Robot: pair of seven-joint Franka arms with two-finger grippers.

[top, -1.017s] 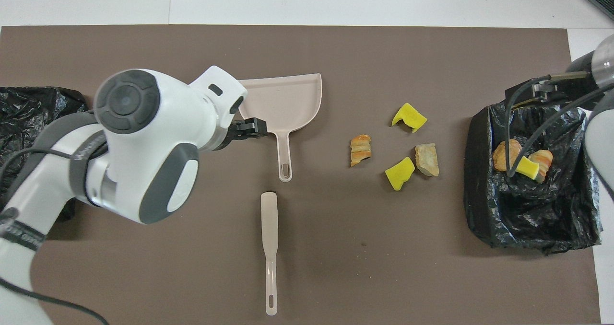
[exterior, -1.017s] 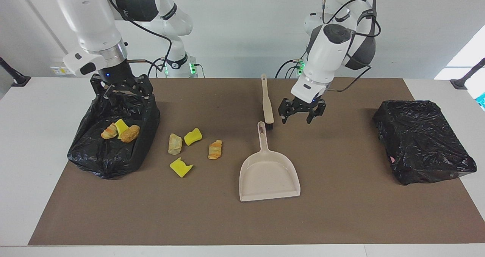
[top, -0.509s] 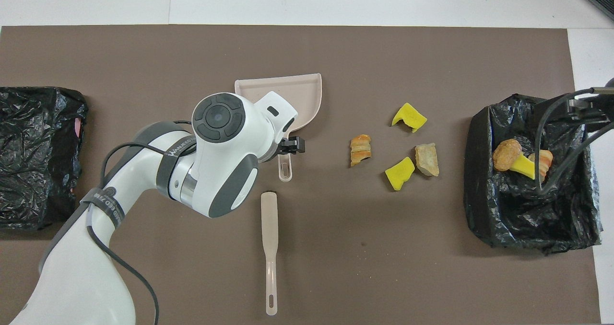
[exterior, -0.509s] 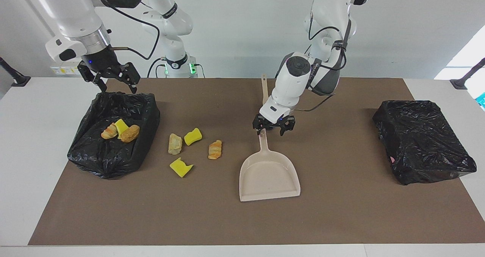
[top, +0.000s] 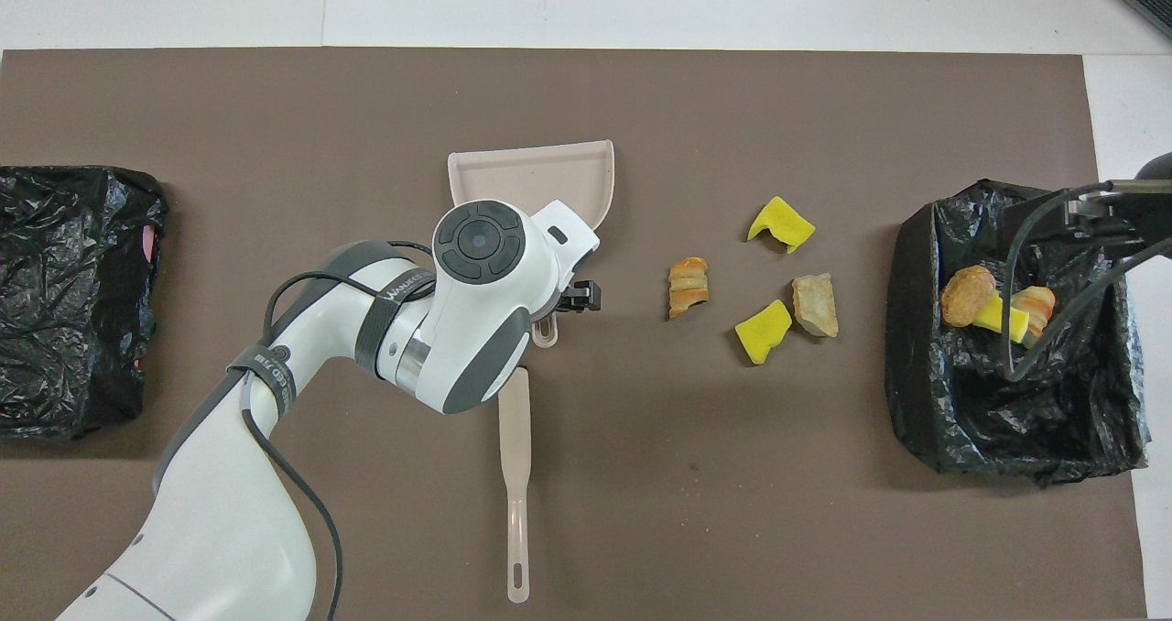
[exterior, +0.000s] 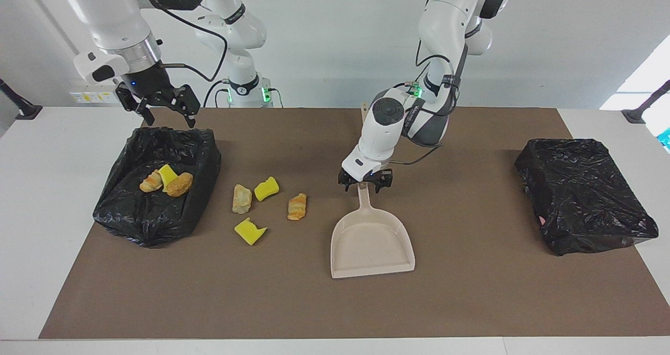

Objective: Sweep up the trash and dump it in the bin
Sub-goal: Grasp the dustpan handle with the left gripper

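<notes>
Trash lies on the brown mat beside the bin: two yellow sponge chunks (exterior: pixel 266 188) (exterior: pixel 250 231) and two pastry pieces (exterior: pixel 242 198) (exterior: pixel 297 207); the overhead view shows them around the croissant piece (top: pixel 688 286). More trash (exterior: pixel 168 178) sits inside the black-lined bin (exterior: pixel 157 219). My left gripper (exterior: pixel 365 181) is open, low over the handle end of the beige dustpan (exterior: pixel 371 240), its fingers on either side of the handle. My right gripper (exterior: pixel 159 106) hangs open and empty above the bin's rim. The beige brush (top: pixel 515 474) lies nearer the robots than the dustpan, partly under my left arm.
A closed black bag bundle (exterior: pixel 583 192) rests at the left arm's end of the mat (exterior: pixel 471 302). White tabletop (exterior: pixel 47 187) borders the mat at both ends. The dustpan's mouth faces away from the robots.
My left gripper came down and across to the dustpan handle. My right gripper shifted a little and still hovers above the bin's rim.
</notes>
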